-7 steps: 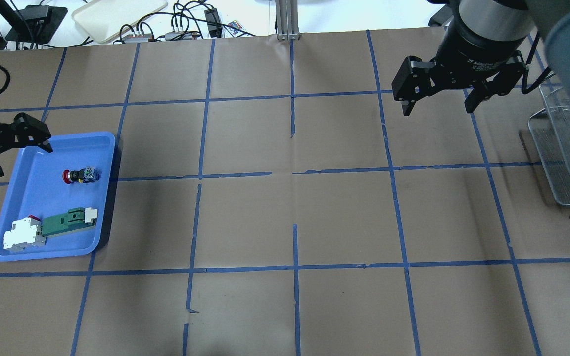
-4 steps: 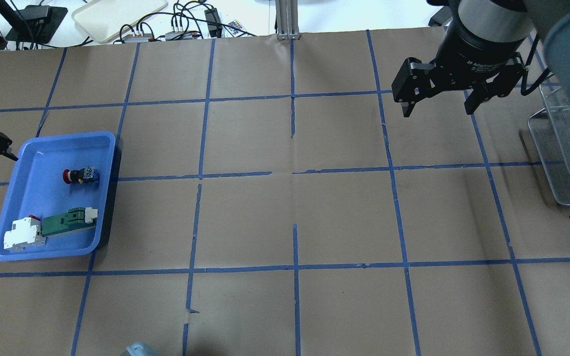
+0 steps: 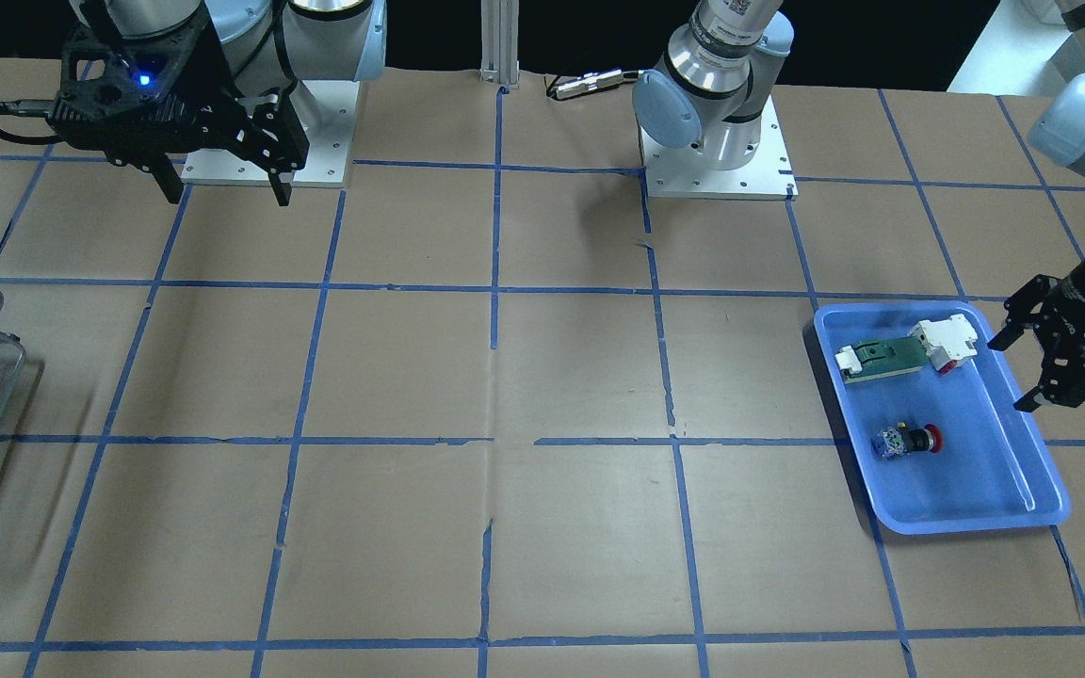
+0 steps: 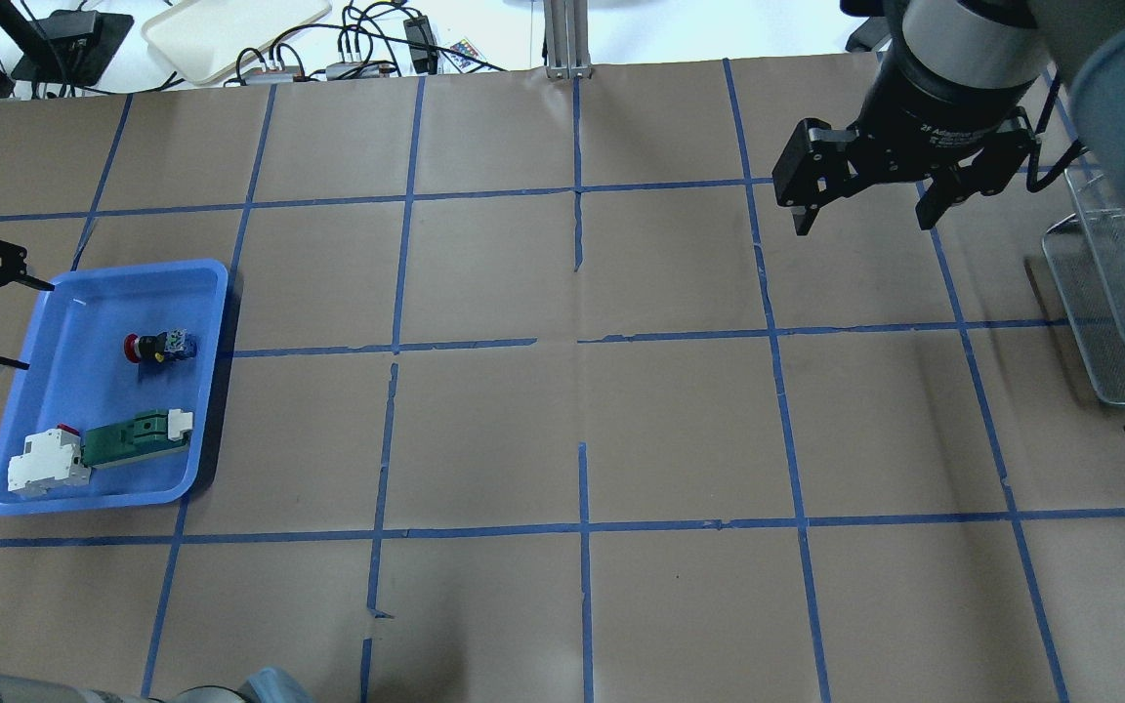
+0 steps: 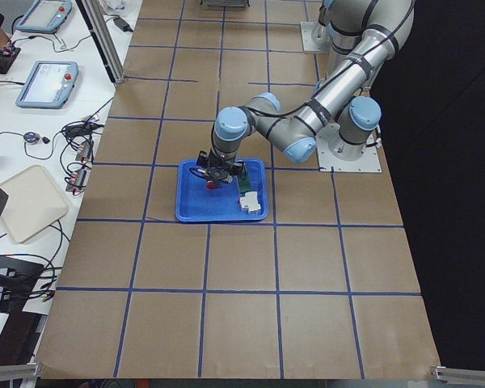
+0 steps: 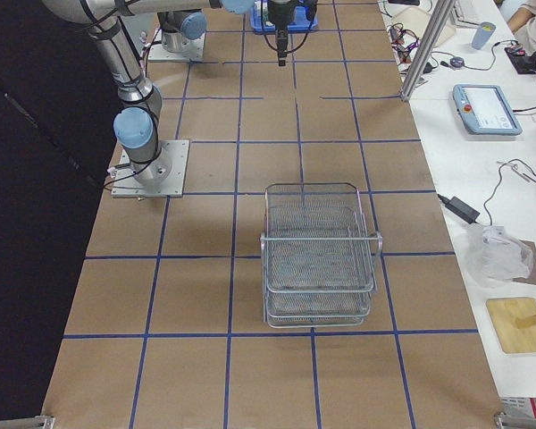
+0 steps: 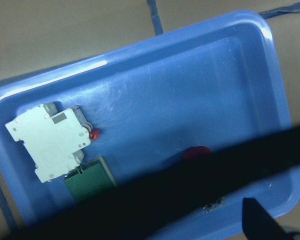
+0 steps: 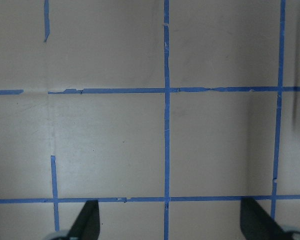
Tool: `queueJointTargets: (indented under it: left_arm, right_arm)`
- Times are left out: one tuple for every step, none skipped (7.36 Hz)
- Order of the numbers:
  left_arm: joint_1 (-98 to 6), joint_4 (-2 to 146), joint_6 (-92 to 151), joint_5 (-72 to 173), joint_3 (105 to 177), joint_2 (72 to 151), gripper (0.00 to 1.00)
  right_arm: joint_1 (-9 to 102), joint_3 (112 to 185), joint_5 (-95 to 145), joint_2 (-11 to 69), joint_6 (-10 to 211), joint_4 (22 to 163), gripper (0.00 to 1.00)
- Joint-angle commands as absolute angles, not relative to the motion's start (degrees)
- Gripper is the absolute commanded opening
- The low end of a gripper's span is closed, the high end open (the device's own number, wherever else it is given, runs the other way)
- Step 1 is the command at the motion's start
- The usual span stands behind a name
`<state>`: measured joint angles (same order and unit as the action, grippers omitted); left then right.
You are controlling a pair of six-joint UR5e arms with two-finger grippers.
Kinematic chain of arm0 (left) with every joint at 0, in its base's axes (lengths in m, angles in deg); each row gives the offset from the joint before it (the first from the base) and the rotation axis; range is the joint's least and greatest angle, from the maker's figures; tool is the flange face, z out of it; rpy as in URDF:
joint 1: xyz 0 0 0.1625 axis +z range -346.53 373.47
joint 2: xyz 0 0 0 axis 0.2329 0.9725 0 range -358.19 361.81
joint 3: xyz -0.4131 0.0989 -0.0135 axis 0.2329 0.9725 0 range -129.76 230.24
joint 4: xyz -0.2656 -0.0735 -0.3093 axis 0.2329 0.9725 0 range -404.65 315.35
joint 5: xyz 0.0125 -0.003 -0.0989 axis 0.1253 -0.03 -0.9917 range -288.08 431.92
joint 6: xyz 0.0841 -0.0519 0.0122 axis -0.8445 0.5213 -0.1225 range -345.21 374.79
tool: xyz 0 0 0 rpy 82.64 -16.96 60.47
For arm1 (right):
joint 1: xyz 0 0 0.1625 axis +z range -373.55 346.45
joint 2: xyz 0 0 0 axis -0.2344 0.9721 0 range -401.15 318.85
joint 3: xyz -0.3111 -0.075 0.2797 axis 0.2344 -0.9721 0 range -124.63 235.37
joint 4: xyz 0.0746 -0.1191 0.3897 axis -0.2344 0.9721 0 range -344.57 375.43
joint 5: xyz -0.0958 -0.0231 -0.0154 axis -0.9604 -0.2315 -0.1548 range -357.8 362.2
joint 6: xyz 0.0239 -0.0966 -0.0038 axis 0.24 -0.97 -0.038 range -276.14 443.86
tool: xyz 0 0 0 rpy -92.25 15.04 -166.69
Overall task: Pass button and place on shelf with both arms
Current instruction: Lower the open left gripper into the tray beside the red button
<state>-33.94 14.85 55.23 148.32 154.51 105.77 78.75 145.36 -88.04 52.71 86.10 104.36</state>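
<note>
Looking across the desk, I'd say nothing of the task is done yet. The button (image 4: 160,346) lies on its side in the blue tray (image 4: 143,268) near the desk's left edge, ungrasped. The shelf (image 4: 1124,322) by the right edge holds nothing that I can see. The pick, the pass between arms and the placing are all left to do.

The left end effector (image 4: 37,326) hovers at the tray's outer rim, on the side nearest the left edge, fingers spread wide and holding nothing. The button lies inside the tray, toward the desk's middle from it, near but not touching, with its red cap turned toward the open fingers.

The right end effector (image 4: 862,227) hangs high over the desk's right half, also spread and empty. It is well apart from the button and near the shelf.
</note>
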Motion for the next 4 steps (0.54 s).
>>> queueJointTargets:
  left_arm:
    - [-33.9,14.8,62.7,141.8,150.9,112.1,1.00]
    - [-34.0,14.8,66.3,140.0,150.8,113.7,1.00]
    - [-34.0,14.8,69.6,139.7,150.9,115.0,1.00]
    - [-34.0,14.9,70.2,139.7,151.0,116.2,1.00]
  right_arm:
    - [78.7,145.5,-88.0,52.7,86.1,104.4,1.00]
    - [78.8,145.5,-88.1,52.7,86.1,104.4,1.00]
    - [78.7,145.6,-87.8,52.7,86.4,103.9,1.00]
    - [78.7,146.0,-88.1,52.7,86.3,104.1,1.00]
